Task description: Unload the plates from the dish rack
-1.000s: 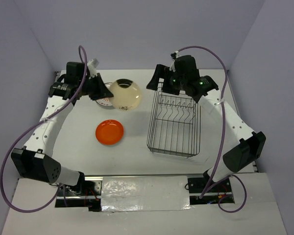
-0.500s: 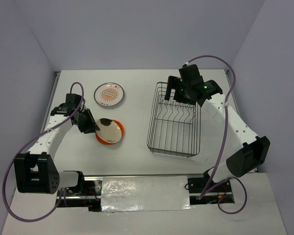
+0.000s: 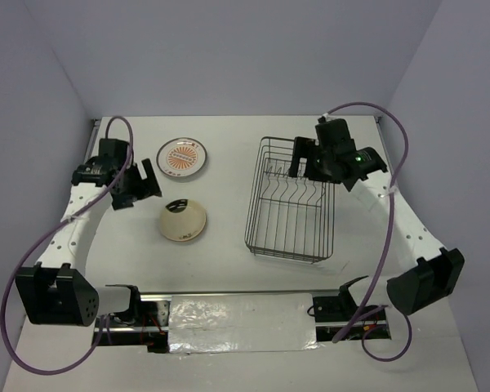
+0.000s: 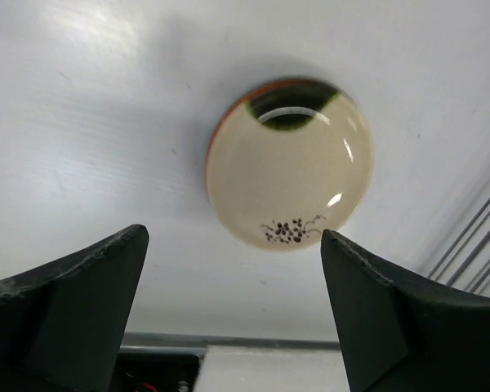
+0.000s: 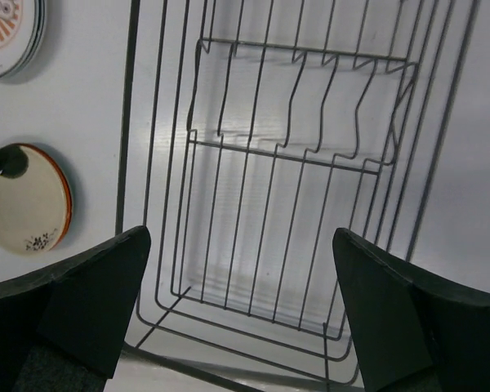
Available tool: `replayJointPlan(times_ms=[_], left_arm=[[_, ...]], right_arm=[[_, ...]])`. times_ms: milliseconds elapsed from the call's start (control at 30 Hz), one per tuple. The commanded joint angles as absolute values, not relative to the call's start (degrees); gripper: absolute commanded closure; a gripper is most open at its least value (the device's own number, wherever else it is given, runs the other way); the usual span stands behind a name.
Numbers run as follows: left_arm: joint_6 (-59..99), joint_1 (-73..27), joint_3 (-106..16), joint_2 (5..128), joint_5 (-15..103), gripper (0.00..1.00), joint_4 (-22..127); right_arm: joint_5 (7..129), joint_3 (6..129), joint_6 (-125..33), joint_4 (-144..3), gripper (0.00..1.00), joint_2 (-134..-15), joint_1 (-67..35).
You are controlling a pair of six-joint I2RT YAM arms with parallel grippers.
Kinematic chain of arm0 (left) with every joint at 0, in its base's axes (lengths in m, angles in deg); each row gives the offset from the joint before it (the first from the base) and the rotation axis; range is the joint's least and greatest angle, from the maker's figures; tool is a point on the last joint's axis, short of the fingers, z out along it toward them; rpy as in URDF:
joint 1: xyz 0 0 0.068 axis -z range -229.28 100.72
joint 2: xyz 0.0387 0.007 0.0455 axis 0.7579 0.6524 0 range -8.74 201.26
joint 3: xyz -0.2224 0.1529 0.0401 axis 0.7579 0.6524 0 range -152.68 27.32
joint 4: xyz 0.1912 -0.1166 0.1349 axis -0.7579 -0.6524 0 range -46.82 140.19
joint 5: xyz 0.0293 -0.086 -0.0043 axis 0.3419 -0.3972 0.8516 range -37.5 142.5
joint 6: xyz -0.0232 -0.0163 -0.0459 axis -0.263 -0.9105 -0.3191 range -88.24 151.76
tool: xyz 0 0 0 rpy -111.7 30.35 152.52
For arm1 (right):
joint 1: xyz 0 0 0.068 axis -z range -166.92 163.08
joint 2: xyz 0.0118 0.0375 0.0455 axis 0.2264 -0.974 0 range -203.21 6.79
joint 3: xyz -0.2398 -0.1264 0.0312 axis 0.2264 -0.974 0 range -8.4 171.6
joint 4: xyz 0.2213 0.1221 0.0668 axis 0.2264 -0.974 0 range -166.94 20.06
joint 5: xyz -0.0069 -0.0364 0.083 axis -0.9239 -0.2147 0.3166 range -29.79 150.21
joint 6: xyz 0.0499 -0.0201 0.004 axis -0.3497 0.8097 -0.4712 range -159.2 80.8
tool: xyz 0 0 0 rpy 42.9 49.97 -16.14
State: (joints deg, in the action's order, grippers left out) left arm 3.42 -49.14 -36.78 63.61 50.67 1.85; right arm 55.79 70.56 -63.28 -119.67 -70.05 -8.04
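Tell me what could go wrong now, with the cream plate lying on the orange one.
1. The cream plate lies on the orange plate with the orange rim barely showing; it may sit off-centre and slide if nudged.
2. The right gripper hangs open over the dish rack; lowering it could snag a finger on the prongs.

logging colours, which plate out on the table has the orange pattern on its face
The white plate, the farther one, left of the dish rack. The nearer cream plate has just a small dark sprig and a dark edge patch.
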Motion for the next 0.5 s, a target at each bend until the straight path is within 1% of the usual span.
replayJointPlan(times_ms=[0,33,67,133,167,233,267,367,467], left_arm=[[9.08,-48.32,-47.63,63.76,63.59,0.0,-1.39],[9.08,-47.96,-51.22,64.37,64.53,0.0,-2.28],[9.17,-47.7,-52.82,64.64,64.97,0.0,-2.37],[9.86,-47.52,-58.25,64.91,64.81,0.0,-2.46],[10.22,-47.17,-60.11,65.08,64.54,0.0,-2.55],[11.1,-46.29,-65.2,65.26,64.01,0.0,-3.07],[11.36,-45.24,-66.19,64.91,64.18,0.0,-3.08],[11.45,-43.48,-67.08,62.28,67.96,0.0,-3.08],[10.93,-43.39,-63.75,57.98,67.27,0.01,-2.2]], right_arm=[[49.87,72.81,-60.3,-118.18,0.0,-61.51,-8.18],[44.1,73.68,-59.17,-118.88,0.0,-60.02,-8.01],[41.43,73.95,-58.81,-119.93,0.0,-56.87,-8.01],[37.04,73.61,-55.83,-120.21,0.0,-53.26,-8.01],[35.01,73.86,-56.34,-122.91,0.0,-50.28,-7.92],[31.49,76.22,-58.79,-127.39,0.0,-48.06,-7.75],[29.39,77.11,-58.8,-131.16,0.0,-47.18,-7.75],[27.09,79.4,-57.93,-136.1,0.0,-43.23,-7.75],[27.69,79.84,-56.09,-137.35,0.0,-37.61,-7.75]])
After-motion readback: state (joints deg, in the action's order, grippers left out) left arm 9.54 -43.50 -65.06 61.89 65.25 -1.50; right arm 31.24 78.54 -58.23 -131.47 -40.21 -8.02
